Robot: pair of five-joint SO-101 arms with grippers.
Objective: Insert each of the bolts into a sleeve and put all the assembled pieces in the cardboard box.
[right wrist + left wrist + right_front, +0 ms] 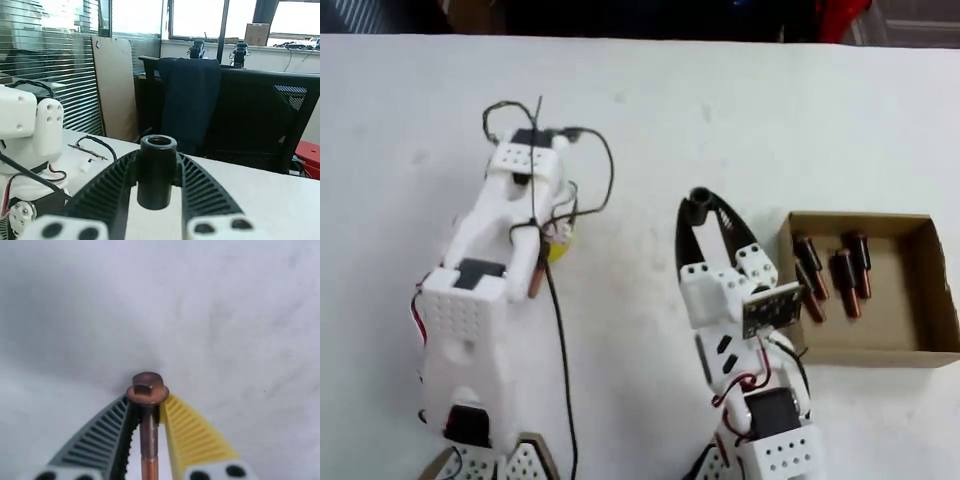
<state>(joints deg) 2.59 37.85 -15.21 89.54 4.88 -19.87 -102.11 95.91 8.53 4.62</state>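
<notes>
Near the middle of the high view, your right gripper (pixel 701 212) is clamped on the black sleeve (pixel 156 171). You hold it upright with its open bore facing up, just left of the cardboard box (pixel 905 310). At mid-left, your left gripper (pixel 148 407) pinches the copper bolt (pixel 147 390) just under its flanged hex head, the shank running back between the jaws. Both parts look rigid, small and light. The smooth shank could probably slip or swivel against the ribbed pads, so a hold close to the head seems safest. Several assembled pieces (pixel 832 270) lie in the box at right.
</notes>
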